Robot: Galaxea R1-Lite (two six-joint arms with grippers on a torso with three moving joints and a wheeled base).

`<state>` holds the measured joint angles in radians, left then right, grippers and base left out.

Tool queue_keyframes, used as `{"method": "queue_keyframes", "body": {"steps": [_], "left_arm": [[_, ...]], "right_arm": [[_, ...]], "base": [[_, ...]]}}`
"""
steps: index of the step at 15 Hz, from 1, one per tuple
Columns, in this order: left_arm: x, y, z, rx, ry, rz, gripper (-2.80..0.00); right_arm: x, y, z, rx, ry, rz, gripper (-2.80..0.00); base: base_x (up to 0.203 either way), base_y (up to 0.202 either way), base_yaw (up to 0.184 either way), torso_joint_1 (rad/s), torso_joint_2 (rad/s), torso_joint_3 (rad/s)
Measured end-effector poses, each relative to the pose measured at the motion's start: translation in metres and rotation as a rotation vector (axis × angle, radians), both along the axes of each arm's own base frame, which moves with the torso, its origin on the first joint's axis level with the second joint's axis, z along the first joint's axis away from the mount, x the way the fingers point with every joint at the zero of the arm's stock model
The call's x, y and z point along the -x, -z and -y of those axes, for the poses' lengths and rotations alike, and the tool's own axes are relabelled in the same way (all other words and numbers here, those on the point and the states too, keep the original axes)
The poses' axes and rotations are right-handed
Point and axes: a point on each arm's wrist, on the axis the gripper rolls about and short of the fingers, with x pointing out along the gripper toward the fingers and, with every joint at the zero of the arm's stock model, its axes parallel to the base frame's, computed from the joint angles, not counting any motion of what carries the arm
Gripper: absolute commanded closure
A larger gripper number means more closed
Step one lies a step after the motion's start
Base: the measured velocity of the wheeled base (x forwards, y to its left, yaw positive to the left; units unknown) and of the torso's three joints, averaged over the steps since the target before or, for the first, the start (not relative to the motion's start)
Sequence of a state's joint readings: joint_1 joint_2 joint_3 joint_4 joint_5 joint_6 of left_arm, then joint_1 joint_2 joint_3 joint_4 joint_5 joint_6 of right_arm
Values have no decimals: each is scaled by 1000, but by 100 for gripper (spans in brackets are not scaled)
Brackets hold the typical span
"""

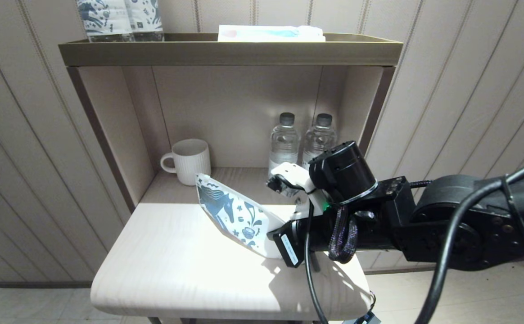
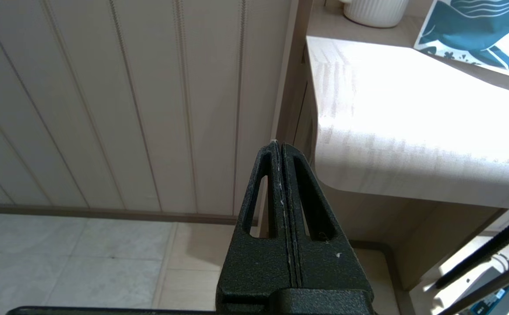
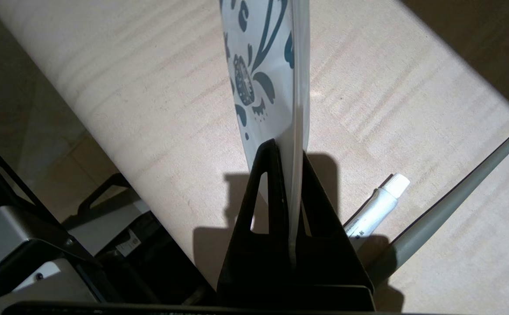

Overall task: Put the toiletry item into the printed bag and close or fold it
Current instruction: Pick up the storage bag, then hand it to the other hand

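The printed bag (image 1: 232, 211), white with a dark blue horse and flowers, stands tilted up on edge above the table. My right gripper (image 1: 276, 237) is shut on its near right edge; in the right wrist view the bag (image 3: 265, 74) runs straight out from between the closed fingers of the right gripper (image 3: 289, 151). The toiletry item, a slim pale toothbrush (image 3: 455, 201) with a dark bristle head, lies on the table beside that gripper; in the head view the arm hides it. My left gripper (image 2: 279, 146) is shut and empty, low beside the table's left edge.
A small white toothpaste tube (image 3: 379, 205) lies next to the toothbrush. A ribbed white mug (image 1: 187, 160) and two clear water bottles (image 1: 300, 141) stand in the alcove behind the pale wooden table (image 1: 176, 270). Printed bags (image 1: 118, 18) and a flat packet (image 1: 271, 33) sit on the top shelf.
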<state>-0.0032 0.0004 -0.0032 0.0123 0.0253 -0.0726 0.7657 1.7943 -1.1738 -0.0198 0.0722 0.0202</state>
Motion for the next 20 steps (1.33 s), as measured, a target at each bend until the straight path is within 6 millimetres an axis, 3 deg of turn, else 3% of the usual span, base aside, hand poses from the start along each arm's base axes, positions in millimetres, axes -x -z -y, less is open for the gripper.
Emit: {"method": "queue_keyframes", "body": {"steps": [6,11,20], "left_arm": [[0,0,0,1,0,1,0],[0,0,0,1,-2,-1,0],[1,-5,0,5,-13,31,0]], "right_arm": [[6,-15,6,-29,13,38,0],[29,-50,30,-27,145,160,0],[70,-72,61,-13,147,157,0]], "base": [[0,0,0,0,0,0],[0,0,0,0,0,0],[0,0,0,0,0,0]]}}
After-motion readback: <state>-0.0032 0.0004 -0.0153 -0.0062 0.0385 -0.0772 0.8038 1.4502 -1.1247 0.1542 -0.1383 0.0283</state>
